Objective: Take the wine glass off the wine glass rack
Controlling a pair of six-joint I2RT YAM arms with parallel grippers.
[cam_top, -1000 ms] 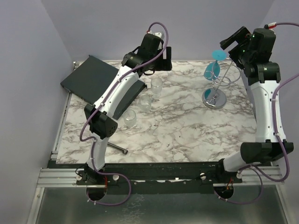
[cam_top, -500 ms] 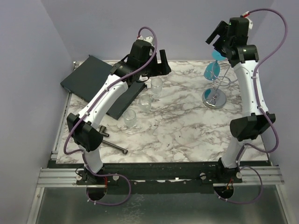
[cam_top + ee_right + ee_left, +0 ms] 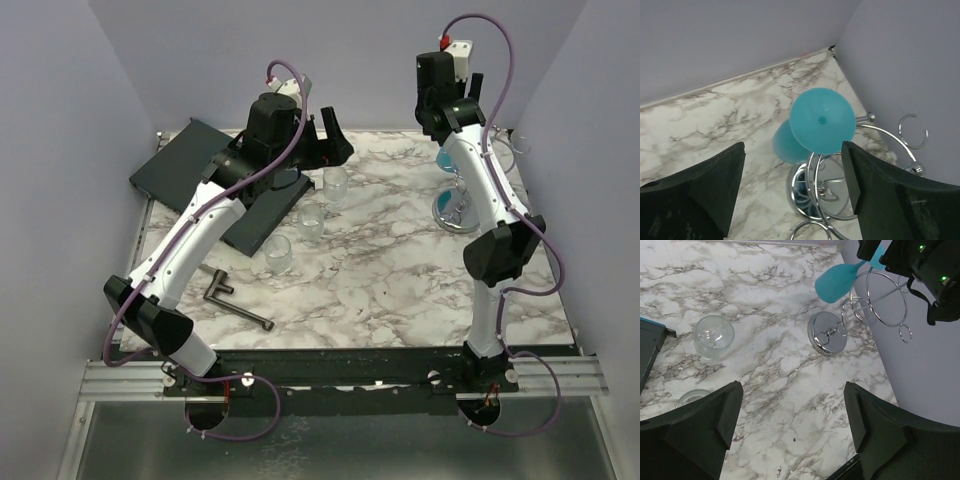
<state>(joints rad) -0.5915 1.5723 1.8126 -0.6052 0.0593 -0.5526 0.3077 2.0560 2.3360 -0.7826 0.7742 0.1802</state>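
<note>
The blue wine glass (image 3: pixel 822 120) hangs upside down on the chrome wine glass rack (image 3: pixel 810 192), its round foot on top and its bowl (image 3: pixel 786 143) below. My right gripper (image 3: pixel 794 190) is open and empty, hovering above the glass with the foot between its fingers in view but well below them. In the top view the right gripper (image 3: pixel 452 112) is over the glass (image 3: pixel 450 160) and the rack (image 3: pixel 455 212) at the back right. My left gripper (image 3: pixel 792 430) is open and empty above the marble. It sees the glass (image 3: pixel 837 284) and the rack (image 3: pixel 827 333) ahead.
Three clear tumblers (image 3: pixel 335 185) (image 3: pixel 312 220) (image 3: pixel 278 253) stand left of centre. A dark flat board (image 3: pixel 195 170) lies at the back left. A black metal tool (image 3: pixel 235 298) lies near the front left. The right wall is close behind the rack.
The right gripper has swung left and now sits over the rack and glass. The left arm has pulled its elbow left and its gripper has shifted a little left.
</note>
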